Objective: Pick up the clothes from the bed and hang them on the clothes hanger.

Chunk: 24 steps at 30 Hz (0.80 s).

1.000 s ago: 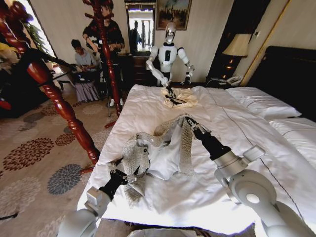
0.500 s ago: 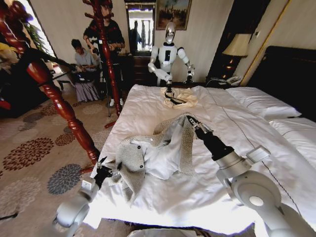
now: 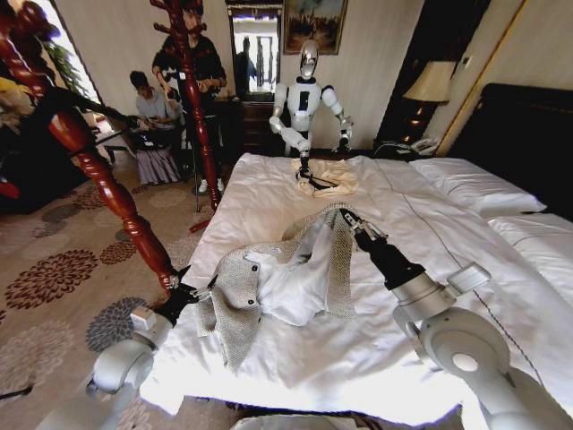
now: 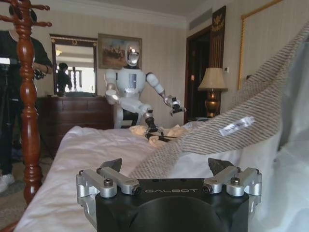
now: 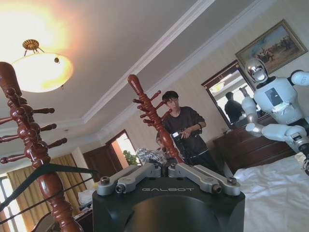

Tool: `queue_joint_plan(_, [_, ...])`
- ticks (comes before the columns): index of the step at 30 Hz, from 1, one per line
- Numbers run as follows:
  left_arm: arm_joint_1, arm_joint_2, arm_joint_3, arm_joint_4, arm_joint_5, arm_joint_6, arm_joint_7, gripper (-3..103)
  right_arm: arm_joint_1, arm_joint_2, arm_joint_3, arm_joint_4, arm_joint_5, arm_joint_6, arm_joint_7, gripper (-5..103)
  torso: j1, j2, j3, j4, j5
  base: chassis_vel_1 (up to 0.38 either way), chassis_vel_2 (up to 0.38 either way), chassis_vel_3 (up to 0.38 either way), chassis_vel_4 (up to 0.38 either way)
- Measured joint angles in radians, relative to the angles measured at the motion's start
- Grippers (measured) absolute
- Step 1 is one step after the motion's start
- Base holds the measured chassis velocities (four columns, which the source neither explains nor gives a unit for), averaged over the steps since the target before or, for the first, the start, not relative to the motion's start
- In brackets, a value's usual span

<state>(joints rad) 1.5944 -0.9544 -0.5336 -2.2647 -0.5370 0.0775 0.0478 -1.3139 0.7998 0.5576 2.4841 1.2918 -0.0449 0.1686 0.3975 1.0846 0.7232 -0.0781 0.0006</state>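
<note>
Clothes (image 3: 277, 278), a grey-beige speckled knit jacket with its white lining turned up, lie bunched on the near part of the bed (image 3: 295, 202), stretched between the two grippers. At the bed's left edge the left gripper (image 3: 188, 294) sits just beside the jacket's lower left corner, where the knit hangs down over the duvet; in the left wrist view its fingers (image 4: 112, 166) stand wide apart with nothing between them, and the jacket's knit edge (image 4: 241, 116) and white lining rise just beyond them. Further left, off the bed, a red turned-wood coat stand (image 3: 107, 193) leans over the patterned carpet, and the black clothes hanger (image 5: 53, 171) hangs on it, as the right wrist view shows. To the right, the jacket's collar end is lifted off the duvet and pinched in the right gripper (image 3: 345, 219), whose jaws are closed tight on the knit (image 5: 150, 155). At the far end of the bed a cream top (image 3: 327, 179) lies well apart from the jacket.
</note>
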Motion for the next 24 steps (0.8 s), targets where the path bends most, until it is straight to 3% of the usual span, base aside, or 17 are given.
queue_joint_plan(2, [0.006, -0.007, 0.013, -0.01, 0.013, 0.013, -0.01, 100, 0.002, 0.001, -0.002, -0.002, 0.0, 0.0, 0.0, 2, 0.0, 0.0, 0.0, 0.0, -0.0001, 0.0, 0.0, 0.0, 0.0])
queue_joint_plan(4, [0.021, -0.039, 0.07, -0.023, 0.097, 0.065, -0.061, 100, 0.008, 0.005, -0.009, -0.01, -0.001, -0.001, -0.001, 2, 0.0, 0.0, 0.0, 0.0003, -0.0001, 0.0, 0.0, 0.0, 0.0])
queue_joint_plan(5, [0.021, -0.039, 0.07, -0.023, 0.097, 0.065, -0.061, 100, 0.008, 0.005, -0.009, -0.01, -0.001, -0.001, -0.001, 2, 0.0, 0.0, 0.0, 0.0003, -0.0001, 0.0, 0.0, 0.0, 0.0])
queue_joint_plan(9, [0.016, -0.084, 0.151, 0.017, 0.231, 0.096, -0.125, 100, 0.012, 0.009, -0.017, -0.019, -0.002, -0.002, -0.003, 2, 0.0, 0.0, 0.0, 0.0, -0.0003, 0.0, 0.0, 0.0, 0.0])
queue_joint_plan(14, [-0.002, -0.113, 0.199, 0.056, 0.304, 0.101, -0.146, 100, 0.021, 0.007, -0.024, -0.03, -0.002, -0.002, -0.005, 2, 0.0, 0.0, 0.0, 0.0001, -0.0002, 0.0, 0.0, 0.0, 0.0])
queue_joint_plan(24, [-0.053, -0.118, 0.243, 0.122, 0.318, 0.101, -0.113, 100, 0.029, 0.01, -0.04, -0.044, -0.006, -0.002, -0.008, 2, 0.0, 0.0, 0.0, 0.0001, -0.0003, 0.0, 0.0, 0.0, 0.0])
